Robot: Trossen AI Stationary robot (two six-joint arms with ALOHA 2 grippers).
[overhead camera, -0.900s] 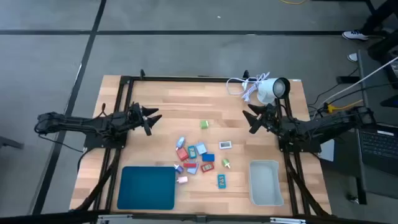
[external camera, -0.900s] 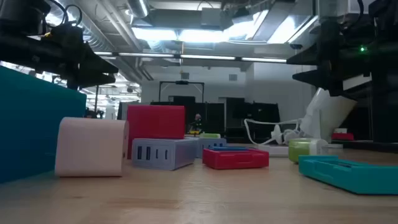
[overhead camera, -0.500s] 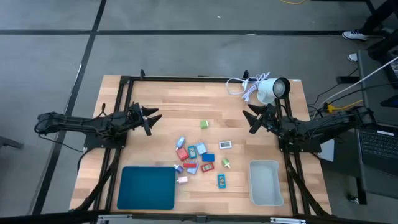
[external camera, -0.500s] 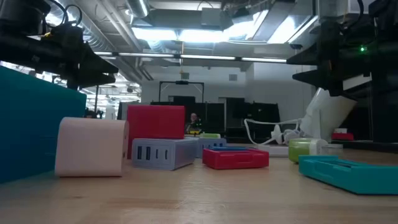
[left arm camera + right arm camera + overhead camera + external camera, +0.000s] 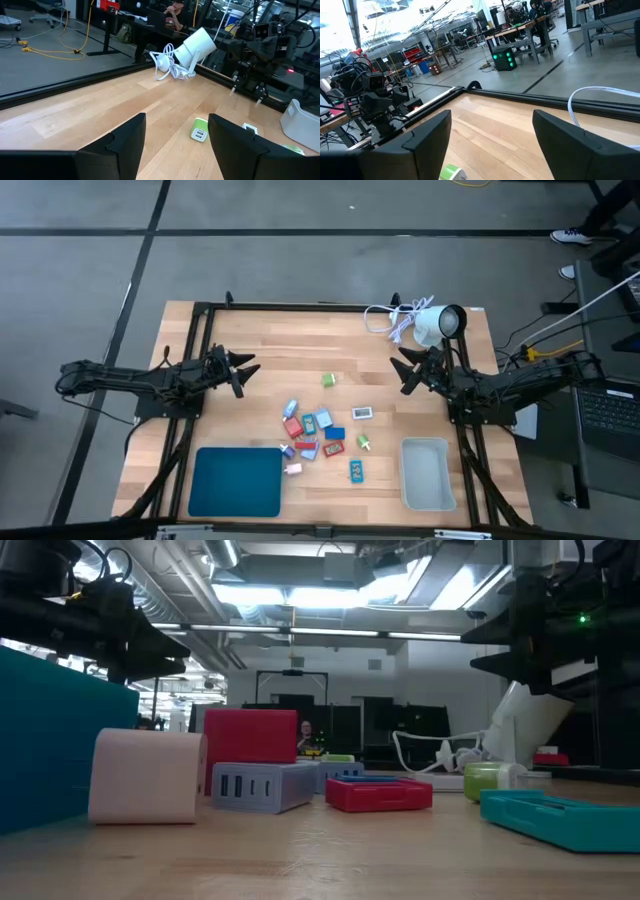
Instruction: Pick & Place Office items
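Observation:
The office items (image 5: 320,435) are several tiny coloured pieces lying flat on the wooden table's middle, toward the near side; a green one (image 5: 328,381) lies apart, farther back. In the low view I see a pink piece (image 5: 147,777), a red one (image 5: 250,737) and a teal one (image 5: 565,815). My left gripper (image 5: 245,375) hovers open over the table's left part. My right gripper (image 5: 402,371) hovers open over the right part. The green piece (image 5: 199,130) shows between my left fingers' line of sight, far off.
A teal flat tray (image 5: 236,480) lies at the near left and a white bin (image 5: 425,472) at the near right. A white lamp with its coiled cord (image 5: 425,320) lies at the far right corner. Bare wood spreads between the two grippers.

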